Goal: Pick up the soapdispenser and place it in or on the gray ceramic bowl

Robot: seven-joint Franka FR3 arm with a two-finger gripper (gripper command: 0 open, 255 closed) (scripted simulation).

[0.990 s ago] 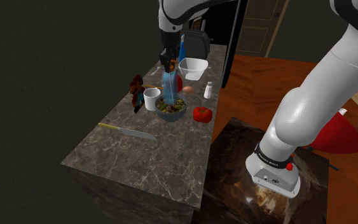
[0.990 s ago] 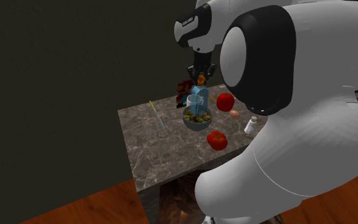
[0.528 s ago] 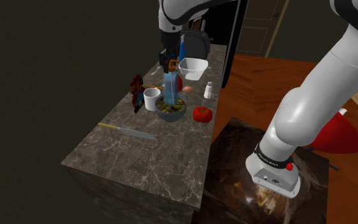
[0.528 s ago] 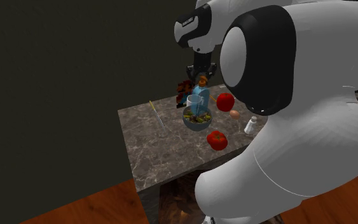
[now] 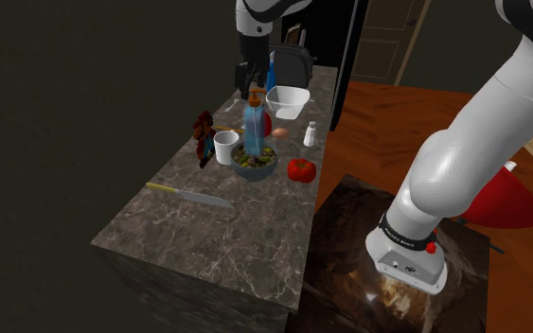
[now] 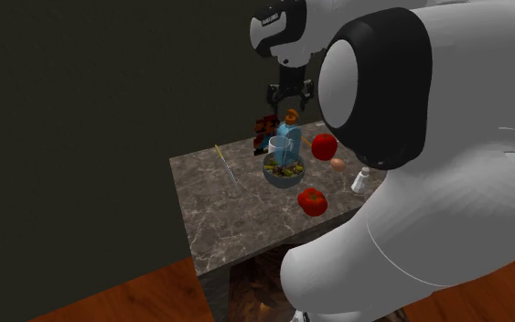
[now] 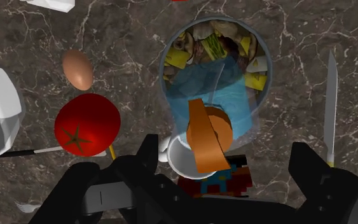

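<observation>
**Operator:** Where is the soap dispenser?

**Technician:** The soap dispenser (image 5: 253,123), a clear blue bottle with an orange pump, stands upright inside the gray bowl (image 5: 257,175), just above the centre of the shoulder view. The bowl also holds yellow and green pieces. It rests on the dark marble counter (image 5: 219,236).

**Operator:** What is the gripper's condition?

**Technician:** The gripper (image 6: 290,97) hangs directly above the pump, near the top middle of the second exterior view, with a gap between them. In the wrist view the fingers (image 7: 147,159) are spread wide, one on each side of the pump, and touch neither the pump nor the bottle. Nothing is held.

**Operator:** What lies next to the bowl?

**Technician:** In the shoulder view:
- A white cup (image 5: 225,147) stands just beside the bowl on its left.
- A red, blue and black object (image 5: 203,138) stands left of the cup.
- A tomato (image 5: 301,170) lies near the bowl on its right.
- An egg (image 5: 279,133) and a white shaker (image 5: 309,134) sit above the tomato.
- A knife (image 5: 188,195) lies flat toward the lower left, well apart from the bowl.
</observation>
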